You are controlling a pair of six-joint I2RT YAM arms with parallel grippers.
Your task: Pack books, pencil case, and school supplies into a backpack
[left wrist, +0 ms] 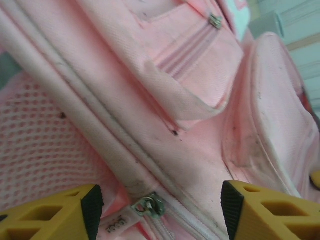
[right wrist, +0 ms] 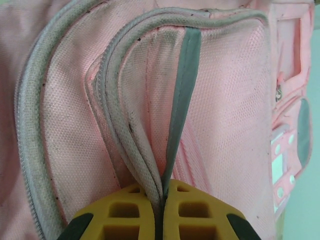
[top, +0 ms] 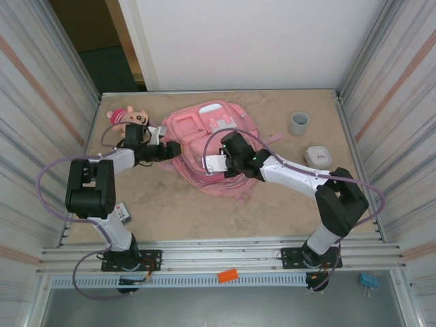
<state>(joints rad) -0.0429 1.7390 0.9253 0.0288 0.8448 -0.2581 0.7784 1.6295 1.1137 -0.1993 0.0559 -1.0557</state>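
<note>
While the backpack (top: 204, 133) lies mid-table toward the far side, I log my right gripper (right wrist: 160, 197) pinched together on a white-trimmed zip fold (right wrist: 135, 145) of its fabric. My left gripper (left wrist: 157, 200) sits at the bag's left edge, jaws apart, a metal zip pull (left wrist: 148, 205) seen between them.

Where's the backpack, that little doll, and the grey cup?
backpack (top: 191, 129): top view, pink fabric near the middle.
doll (top: 126, 116): top view, at the upper left.
grey cup (top: 298, 127): top view, to the right of the backpack.
</note>
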